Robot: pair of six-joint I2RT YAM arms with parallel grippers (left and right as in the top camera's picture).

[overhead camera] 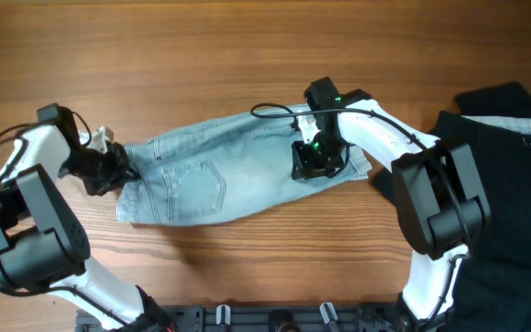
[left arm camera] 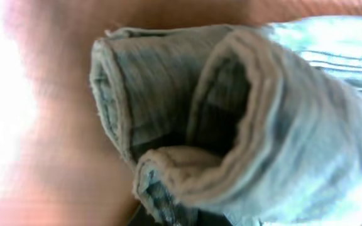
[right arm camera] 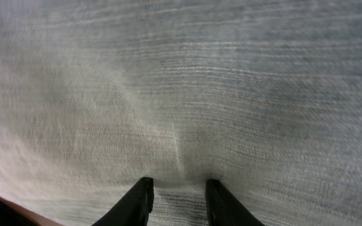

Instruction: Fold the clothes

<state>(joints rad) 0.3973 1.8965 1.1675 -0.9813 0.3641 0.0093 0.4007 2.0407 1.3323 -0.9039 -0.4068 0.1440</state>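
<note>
The light-blue denim shorts (overhead camera: 238,166) lie lengthwise across the middle of the table, with a stitched back pocket (overhead camera: 198,189) facing up near the left end. My left gripper (overhead camera: 109,171) is at the shorts' left end. In the left wrist view a thick, curled fabric edge (left arm camera: 231,119) fills the frame and hides the fingers, and the cloth seems to be gripped. My right gripper (overhead camera: 315,162) is down on the shorts' right part. In the right wrist view its black fingers (right arm camera: 178,201) are part open over the denim, with no cloth pinched between them.
A larger black garment (overhead camera: 510,175) is heaped at the right side of the table, reaching the right and front edges. Bare wood (overhead camera: 247,55) lies behind the shorts.
</note>
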